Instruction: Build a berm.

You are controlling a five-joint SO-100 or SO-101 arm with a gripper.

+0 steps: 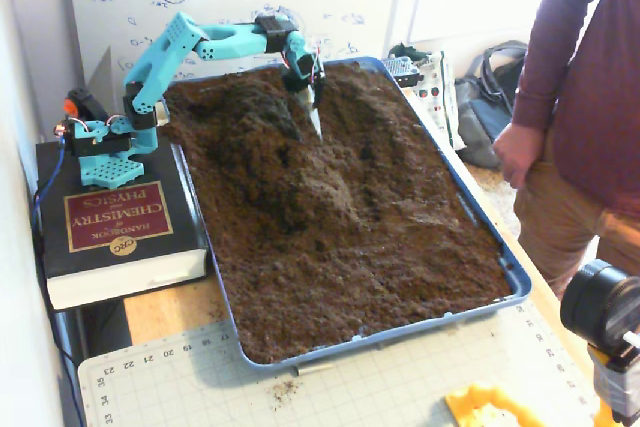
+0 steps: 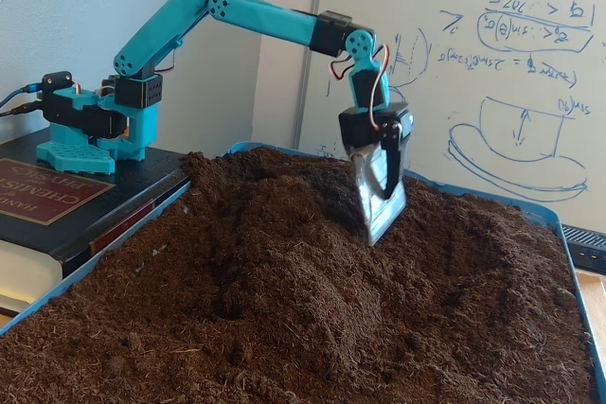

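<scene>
Surface: blue tray of soil, berm central | Room: whiteboard at 12 o'clock | Gripper: fingers' opening indiscernible, tip at soil.

You see the berm as matt, crumbly dark brown soil, rough and fibrous, heaped in a smooth blue plastic tray. Your arm is matt teal plastic with black motor blocks; the gripper at centre frame ends in a shiny, metal-looking blade. At lower left, the book has a glossy black and maroon cover. The cutting mat along the bottom looks smooth and matt.
</scene>
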